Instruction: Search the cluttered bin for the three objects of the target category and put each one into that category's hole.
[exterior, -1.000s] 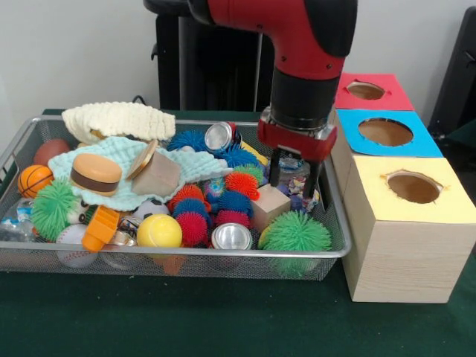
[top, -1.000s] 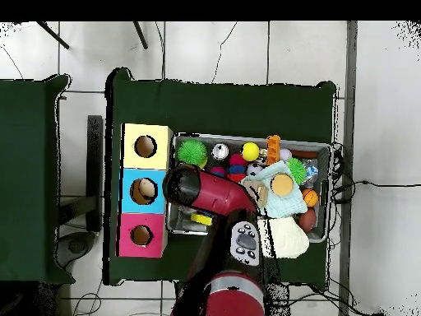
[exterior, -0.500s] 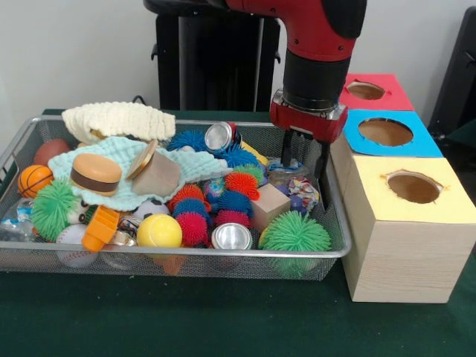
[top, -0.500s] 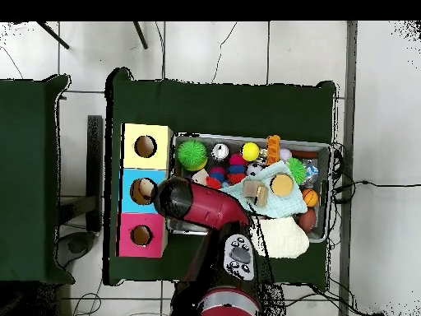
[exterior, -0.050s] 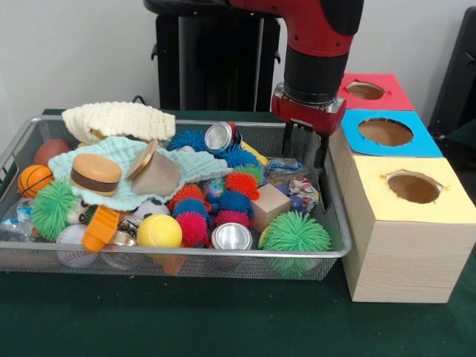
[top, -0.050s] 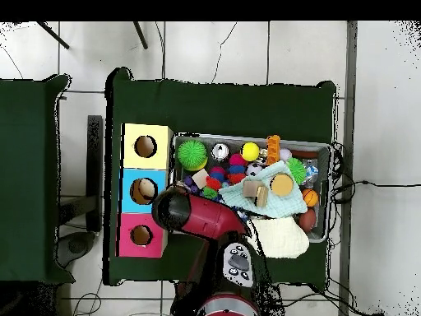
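Hovering tool point(exterior, -0.050s: 304, 165), fingers parted and empty, over bin point(exterior, -0.050s: 178, 253) end nearest the boxes; search step ongoing. Target category unclear; next needs descent onto a chosen object, then blue hole point(exterior, -0.050s: 385, 132).

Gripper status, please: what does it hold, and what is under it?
Gripper open, holds nothing, above wire mesh bin's right end. Crumpled clear plastic wrapper below it. Blue-topped wooden box close beside.
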Motion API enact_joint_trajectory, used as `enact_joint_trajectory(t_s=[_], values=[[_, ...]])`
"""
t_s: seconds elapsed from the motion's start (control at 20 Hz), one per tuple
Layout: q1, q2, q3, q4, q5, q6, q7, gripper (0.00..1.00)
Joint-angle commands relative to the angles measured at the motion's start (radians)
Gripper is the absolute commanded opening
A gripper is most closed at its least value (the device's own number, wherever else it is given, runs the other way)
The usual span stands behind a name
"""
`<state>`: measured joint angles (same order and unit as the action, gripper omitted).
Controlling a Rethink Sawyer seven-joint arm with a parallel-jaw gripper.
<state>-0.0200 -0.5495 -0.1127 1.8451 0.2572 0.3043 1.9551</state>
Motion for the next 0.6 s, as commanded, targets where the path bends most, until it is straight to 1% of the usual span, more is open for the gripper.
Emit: enact_joint_trajectory(t_s=[0.05, 0.15, 0.35, 0.6], values=[[-0.034, -0.02, 0.094, 0.129, 0.003, -0.115, 0.19, 1.0], [-0.033, -0.025, 0.095, 0.144, 0.002, -0.126, 0.191, 1.0], [-0.032, -0.011, 0.1, 0.166, 0.007, -0.17, 0.204, 1.0], [-0.028, -0.032, 0.099, 0.197, 0.015, -0.174, 0.205, 1.0]])
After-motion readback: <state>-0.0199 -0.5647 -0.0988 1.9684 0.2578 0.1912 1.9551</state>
